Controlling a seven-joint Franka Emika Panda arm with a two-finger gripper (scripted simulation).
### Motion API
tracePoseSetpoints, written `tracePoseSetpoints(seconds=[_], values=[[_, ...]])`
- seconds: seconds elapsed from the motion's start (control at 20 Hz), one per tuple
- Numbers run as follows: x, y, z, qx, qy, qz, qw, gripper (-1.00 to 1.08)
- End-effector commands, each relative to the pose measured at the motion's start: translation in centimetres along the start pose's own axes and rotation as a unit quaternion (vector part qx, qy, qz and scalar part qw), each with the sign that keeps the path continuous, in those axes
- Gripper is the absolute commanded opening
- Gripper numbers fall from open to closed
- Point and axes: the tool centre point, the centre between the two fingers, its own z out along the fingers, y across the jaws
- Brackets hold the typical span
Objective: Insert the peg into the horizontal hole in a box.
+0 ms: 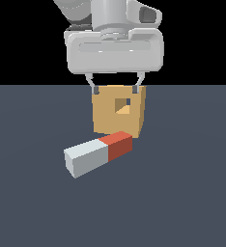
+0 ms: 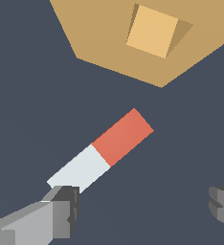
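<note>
Peg (image 1: 99, 154) before box (image 1: 119, 111), apart

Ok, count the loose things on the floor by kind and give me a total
Square-section bars, pale grey-white with a red end: 1
Tan wood-coloured cube-like blocks with a square hole: 1
Total: 2

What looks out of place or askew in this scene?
Nothing is damaged. The peg lies loose on the floor in front of the box, askew to the hole rather than lined up. The open pincer holds nothing.
</note>
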Motion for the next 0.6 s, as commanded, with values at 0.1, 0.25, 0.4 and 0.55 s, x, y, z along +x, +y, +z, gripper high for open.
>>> tracePoseSetpoints(seconds=[0.1,0.25,0.4,0.55], values=[[0.0,0.0,0.0,0.0,0.0,0.002,1.0,1.0],[-0.2,-0.1,0.2,0.0,0.0,0.01,1.0,1.0],[-0.4,-0.3,0.6,0.0,-0.001,0.025,0.9997,1.0],[-0.7,-0.6,1.2,0.001,-0.002,0.048,0.9989,1.0]])
